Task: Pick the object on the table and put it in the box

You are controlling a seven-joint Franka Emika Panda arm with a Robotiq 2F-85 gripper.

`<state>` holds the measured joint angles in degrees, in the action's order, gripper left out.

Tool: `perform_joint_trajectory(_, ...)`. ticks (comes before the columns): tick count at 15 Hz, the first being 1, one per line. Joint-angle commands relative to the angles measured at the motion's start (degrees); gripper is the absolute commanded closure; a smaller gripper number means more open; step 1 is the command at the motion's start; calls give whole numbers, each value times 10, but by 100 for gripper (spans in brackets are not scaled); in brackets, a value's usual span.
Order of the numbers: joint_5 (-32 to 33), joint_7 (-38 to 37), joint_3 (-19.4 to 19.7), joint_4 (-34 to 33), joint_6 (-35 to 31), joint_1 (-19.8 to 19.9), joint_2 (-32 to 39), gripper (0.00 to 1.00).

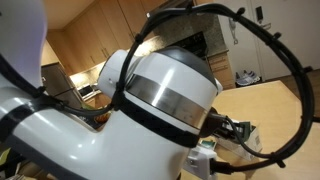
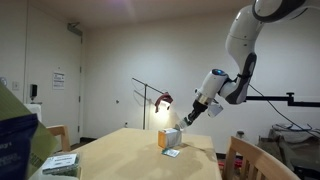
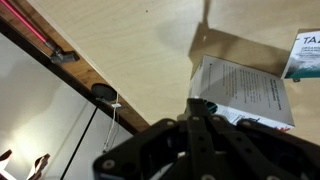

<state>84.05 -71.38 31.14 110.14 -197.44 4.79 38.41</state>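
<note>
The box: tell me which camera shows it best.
Wrist view: the box sits close and large, printed side showing. In an exterior view the box is whole but tiny on the table; in an exterior view the arm fills the picture.

Worktop [image 2: 125, 148]: pale wood, long, with plenty of bare surface.
Door [image 2: 66, 110]: in the back-left wall, with a paper notice [image 2: 57, 78] stuck on it.
Chair [image 2: 246, 158]: wooden back, at the near right corner.
Stand [image 2: 150, 90]: thin, beyond the worktop, with something red [image 2: 165, 98] on top (too small to name).
Cabinets [image 1: 90, 35]: wooden, in an exterior view.
Blue carton [image 2: 15, 140]: near left, blurred.
</note>
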Motion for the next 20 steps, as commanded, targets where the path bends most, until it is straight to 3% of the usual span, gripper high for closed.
perform_joint_trajectory(1, -3, -2, -1, -15, 0, 4, 3, 100)
perform_joint_trajectory(7, -8, 4, -2, -45, -1, 6, 17, 100)
perform_joint_trajectory(20, 9, -8, -52, -83, -9, 30, 69, 100)
